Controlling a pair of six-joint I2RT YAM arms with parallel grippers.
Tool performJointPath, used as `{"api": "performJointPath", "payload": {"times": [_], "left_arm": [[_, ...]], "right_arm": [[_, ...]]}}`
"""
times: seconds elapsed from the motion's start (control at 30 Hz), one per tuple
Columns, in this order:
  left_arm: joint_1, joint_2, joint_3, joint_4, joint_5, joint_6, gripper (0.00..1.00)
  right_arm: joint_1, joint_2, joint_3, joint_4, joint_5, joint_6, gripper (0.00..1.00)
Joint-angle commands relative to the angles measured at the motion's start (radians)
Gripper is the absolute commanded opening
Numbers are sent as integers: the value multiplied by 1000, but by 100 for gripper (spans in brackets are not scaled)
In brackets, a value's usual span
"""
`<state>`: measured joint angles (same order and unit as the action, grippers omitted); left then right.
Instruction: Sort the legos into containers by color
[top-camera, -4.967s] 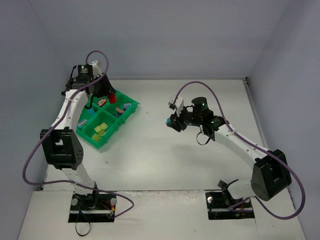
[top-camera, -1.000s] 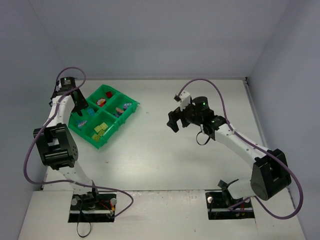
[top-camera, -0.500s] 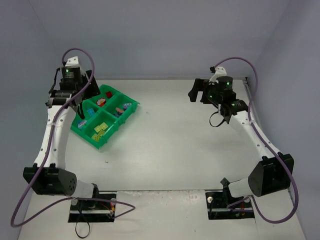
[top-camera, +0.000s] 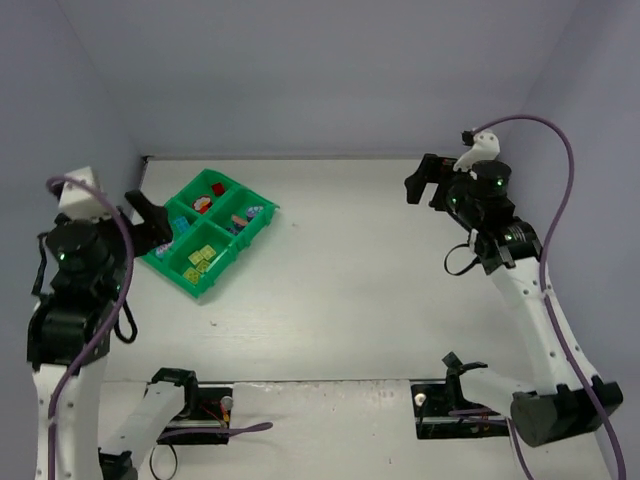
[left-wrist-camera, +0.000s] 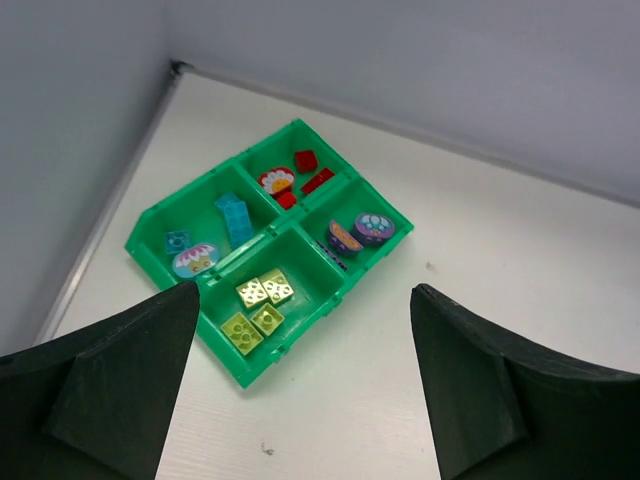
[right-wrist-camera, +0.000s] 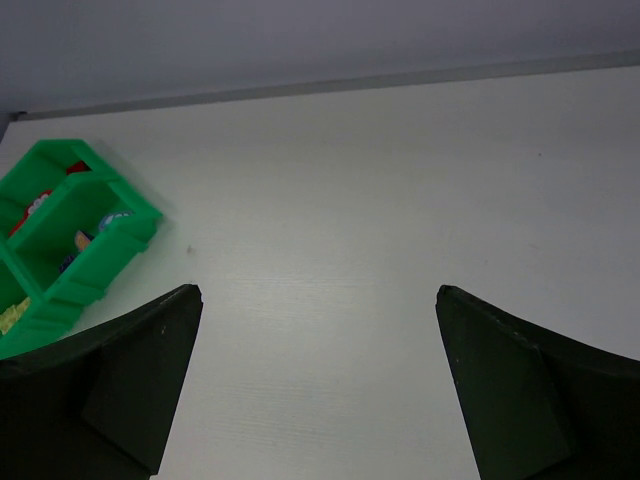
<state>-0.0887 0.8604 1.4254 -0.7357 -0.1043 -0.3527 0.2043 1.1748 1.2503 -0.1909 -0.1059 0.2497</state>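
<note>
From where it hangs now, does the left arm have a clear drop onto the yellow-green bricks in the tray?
No. The left gripper hangs open off to the left of the green tray, not above it. The yellow-green bricks lie in an uncovered compartment, in plain view of its wrist camera, with nothing in between.

White wood-grain tabletop (top-camera: 330, 290) is filling the ctr of the top view, running up to a thin grey strip (top-camera: 320, 157) across the upper third. Above it, a plain pale blue-grey back wall (top-camera: 320, 70) is taking up the top of frame. A matching left-side wall (top-camera: 40, 110) and right-side wall (top-camera: 600, 110) are closing in at the far L and R edges. A lighter board (top-camera: 330, 430) is lying along the btm edge. Soft, even light is falling, w/ only faint shadows. A tiny dark speck (left-wrist-camera: 265, 450) is showing on the surface, lower left of the L wrist view.
</note>
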Motion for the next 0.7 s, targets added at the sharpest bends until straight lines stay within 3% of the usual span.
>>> {"api": "performJointPath", "payload": {"times": [0.0,0.13,0.67], "left_arm": [[4,-98,-54,-1,-106,-6,80],[4,-208,-140,-33,-170,-11,81],[4,-396,-302,-110,-167,-61,82]], "right_arm": [[23,-114,-21,15,97,-29,100],[49,-211,-78,4,159,-52,100],[87,-529,-252,-62,201,-76,100]]}}
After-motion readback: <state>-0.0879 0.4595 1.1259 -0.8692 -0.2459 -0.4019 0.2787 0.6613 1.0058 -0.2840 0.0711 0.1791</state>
